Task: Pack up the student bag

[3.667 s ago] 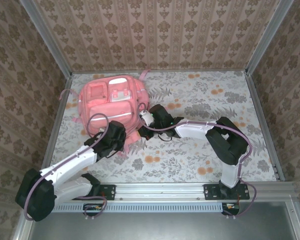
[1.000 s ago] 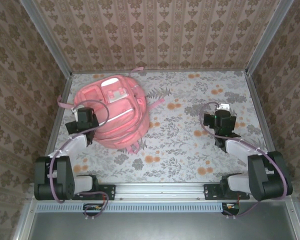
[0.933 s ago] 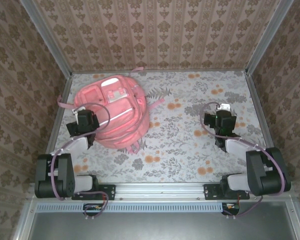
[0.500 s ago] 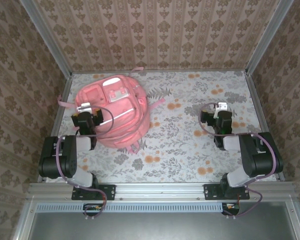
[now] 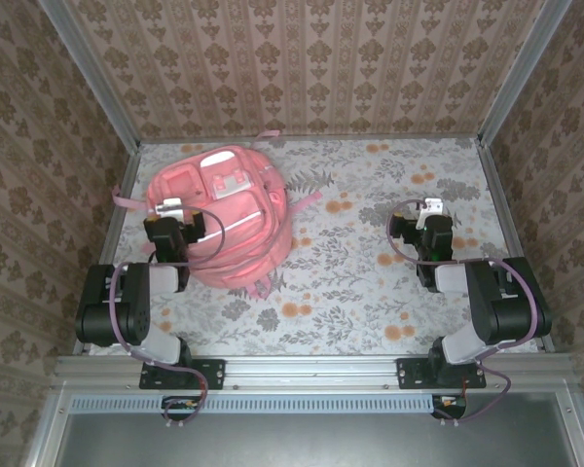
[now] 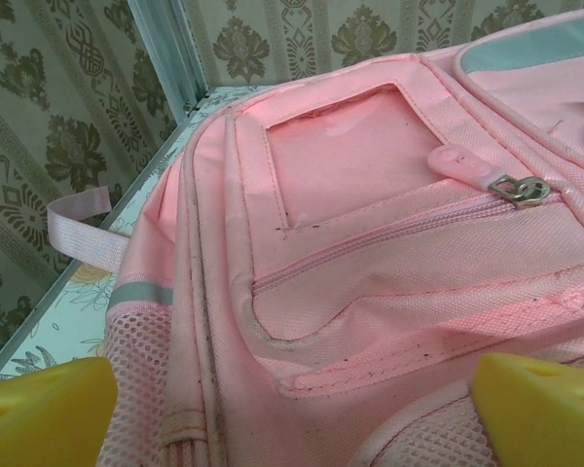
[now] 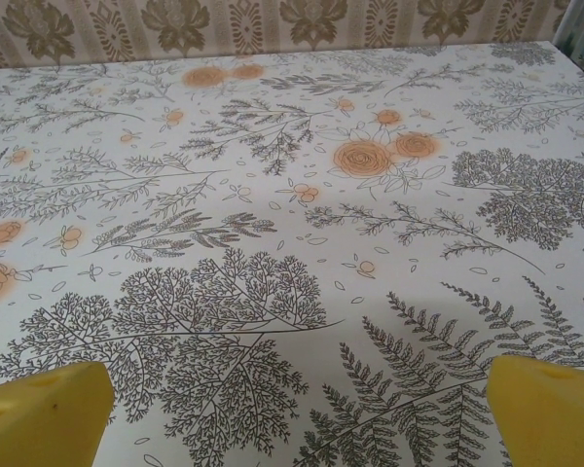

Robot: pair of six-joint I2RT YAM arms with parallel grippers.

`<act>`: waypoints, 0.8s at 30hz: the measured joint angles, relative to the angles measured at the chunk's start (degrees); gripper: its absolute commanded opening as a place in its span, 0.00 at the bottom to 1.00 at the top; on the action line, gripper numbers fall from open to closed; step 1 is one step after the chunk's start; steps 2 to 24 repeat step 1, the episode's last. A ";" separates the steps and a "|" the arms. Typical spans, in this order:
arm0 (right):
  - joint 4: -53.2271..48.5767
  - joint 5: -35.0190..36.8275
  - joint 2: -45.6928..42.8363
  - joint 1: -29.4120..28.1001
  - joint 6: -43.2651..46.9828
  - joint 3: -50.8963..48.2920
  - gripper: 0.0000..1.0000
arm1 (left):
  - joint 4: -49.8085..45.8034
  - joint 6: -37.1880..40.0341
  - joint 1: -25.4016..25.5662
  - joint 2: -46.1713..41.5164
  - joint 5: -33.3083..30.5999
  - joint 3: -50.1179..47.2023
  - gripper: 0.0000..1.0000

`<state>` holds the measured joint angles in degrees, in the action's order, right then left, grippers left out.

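The pink student bag [image 5: 236, 219] lies flat at the table's back left, front pockets up, with white trim patches and pink straps trailing off its sides. My left gripper [image 5: 168, 211] hovers at the bag's near-left edge, jaws open. Its yellow fingertips [image 6: 44, 409] frame the bag's zipped front pocket [image 6: 409, 253] and a metal zip pull [image 6: 518, 190]; nothing is between them. My right gripper [image 5: 430, 209] sits at the right side of the table, far from the bag. It is open over bare cloth, with yellow fingertips [image 7: 39, 413] spread wide.
A floral tablecloth [image 5: 370, 282] covers the table. Metal frame posts and patterned walls [image 5: 302, 58] close in the back and both sides. A pink strap loop [image 6: 78, 209] hangs off the bag beside the left rail. Both arms are folded back near their bases.
Both arms have drawn back from the table's middle to folded poses near their bases. The bag has shifted and turned slightly. In the last half second almost nothing moved.
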<state>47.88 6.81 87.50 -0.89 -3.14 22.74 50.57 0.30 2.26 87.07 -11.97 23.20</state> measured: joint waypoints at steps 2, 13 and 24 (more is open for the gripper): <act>0.00 0.00 0.00 0.00 0.00 0.02 1.00 | 0.00 0.00 0.00 0.00 0.07 0.00 1.00; 0.00 0.00 0.00 0.00 0.00 0.02 1.00 | 0.00 0.00 0.00 0.00 0.07 0.00 1.00; 0.00 0.00 0.00 0.00 0.00 0.02 1.00 | 0.00 0.00 0.00 0.00 0.07 0.00 1.00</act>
